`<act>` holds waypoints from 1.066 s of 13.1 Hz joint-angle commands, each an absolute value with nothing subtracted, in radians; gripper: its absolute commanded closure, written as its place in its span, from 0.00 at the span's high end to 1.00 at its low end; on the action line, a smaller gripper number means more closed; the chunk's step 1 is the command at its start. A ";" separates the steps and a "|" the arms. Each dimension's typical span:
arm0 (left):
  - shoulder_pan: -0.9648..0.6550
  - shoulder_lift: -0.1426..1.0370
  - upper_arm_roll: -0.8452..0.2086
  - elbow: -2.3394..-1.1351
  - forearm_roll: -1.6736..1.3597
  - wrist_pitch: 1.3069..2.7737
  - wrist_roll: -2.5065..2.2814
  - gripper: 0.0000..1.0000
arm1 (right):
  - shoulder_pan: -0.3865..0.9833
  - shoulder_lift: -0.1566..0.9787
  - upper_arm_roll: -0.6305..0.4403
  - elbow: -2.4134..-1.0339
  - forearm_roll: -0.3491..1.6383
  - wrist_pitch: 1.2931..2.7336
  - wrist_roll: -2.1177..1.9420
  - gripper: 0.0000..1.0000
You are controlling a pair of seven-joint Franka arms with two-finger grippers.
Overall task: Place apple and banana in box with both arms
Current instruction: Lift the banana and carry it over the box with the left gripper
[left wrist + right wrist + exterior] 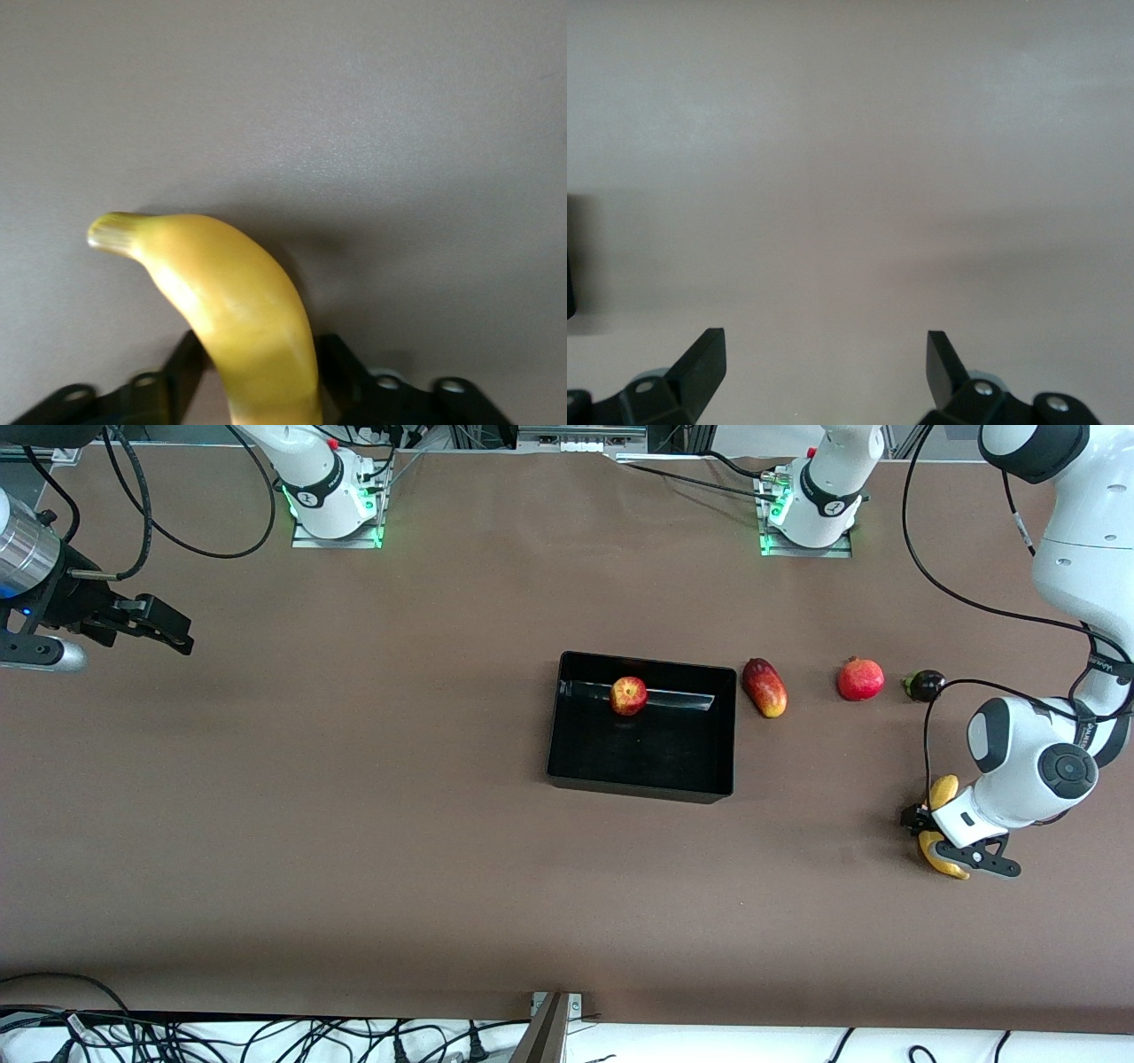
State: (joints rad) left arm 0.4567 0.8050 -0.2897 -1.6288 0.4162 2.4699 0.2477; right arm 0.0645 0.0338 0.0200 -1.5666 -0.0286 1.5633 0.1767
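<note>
The apple (628, 695), red with yellow patches, lies in the black box (640, 787), close to the wall nearest the robot bases. The banana (943, 790) is at the left arm's end of the table. My left gripper (932, 829) is closing on its middle, and its two ends stick out on either side. In the left wrist view the banana (239, 305) runs out between the black fingers (341, 367) over bare tablecloth; I cannot tell whether it touches the table. My right gripper (168, 631) is open and empty over bare table at the right arm's end, with its fingers (704, 359) wide apart.
Three fruits lie in a row from beside the box toward the left arm's end: an elongated red-yellow one (765, 687), a smooth round red one (860, 679) and a small dark purple one (925, 685). The row lies farther from the front camera than the banana.
</note>
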 commanded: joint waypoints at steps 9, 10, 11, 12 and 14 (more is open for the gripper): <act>0.042 0.543 -0.348 -1.663 0.236 2.031 -0.486 0.00 | 0.052 0.038 0.031 -1.545 -0.040 1.543 0.178 1.00; -0.006 0.537 -0.350 -1.663 0.236 2.031 -0.577 0.00 | 0.052 0.038 0.031 -1.545 -0.040 1.543 0.178 1.00; -0.044 0.528 -0.354 -1.664 0.233 2.029 -0.644 0.00 | 0.052 0.038 0.031 -1.545 -0.040 1.543 0.178 1.00; -0.072 0.523 -0.362 -1.664 0.219 2.014 -0.696 0.00 | 0.052 0.038 0.031 -1.545 -0.040 1.543 0.178 1.00; -0.129 0.511 -0.370 -1.666 0.206 1.973 -0.771 0.00 | 0.052 0.038 0.031 -1.545 -0.040 1.543 0.178 1.00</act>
State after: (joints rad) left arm -0.1042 0.5614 -0.3758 -1.6388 0.2398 2.0144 -0.7188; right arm 0.0640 0.0338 0.0201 -1.5656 -0.0286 1.5628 0.1767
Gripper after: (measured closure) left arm 0.648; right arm 0.000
